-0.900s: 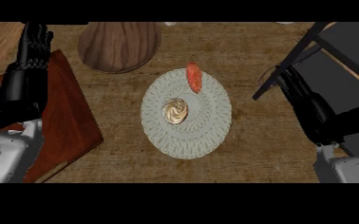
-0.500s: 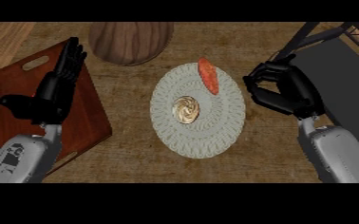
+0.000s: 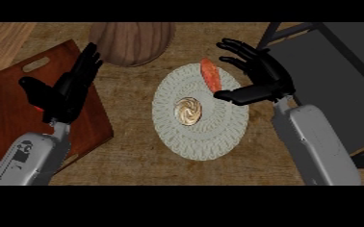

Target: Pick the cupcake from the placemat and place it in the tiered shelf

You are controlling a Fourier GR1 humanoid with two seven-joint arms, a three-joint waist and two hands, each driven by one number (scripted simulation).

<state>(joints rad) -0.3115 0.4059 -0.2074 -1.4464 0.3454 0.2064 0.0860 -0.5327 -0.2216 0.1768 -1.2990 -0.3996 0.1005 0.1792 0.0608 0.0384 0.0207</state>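
**Cupcake on placemat, both hands released and holding nothing**

At the far left, a reddish-brown cutting board (image 3: 28, 120) lies on the wooden counter (image 3: 128, 139), set at an angle, with a slot handle near its far end. The left hand (image 3: 65, 92) hangs over the board's right portion. Its fingers are straight and point away toward the far side, the thumb is spread out to the left, and it grasps nothing.

Beyond that hand, at the far edge of the view, sits a round wooden bowl (image 3: 132, 41), just beside the board's far right corner and apart from the placemat.

At centre lies the round pale woven placemat (image 3: 202, 139). The cupcake (image 3: 188, 111) stands on it, a little left of the mat's middle, seen from above as a tan swirl. No hand touches it. A red-orange item (image 3: 210, 75) lies across the mat's far edge, tilted; what it is cannot be told.

The right hand (image 3: 262, 77) is over the mat's far right edge, just beside the red-orange item and well apart from the cupcake. Its fingers are spread and relaxed, the thumb points left over the mat, and it holds nothing.

At the far right stands the dark tiered shelf (image 3: 320, 62), partly behind the right forearm.
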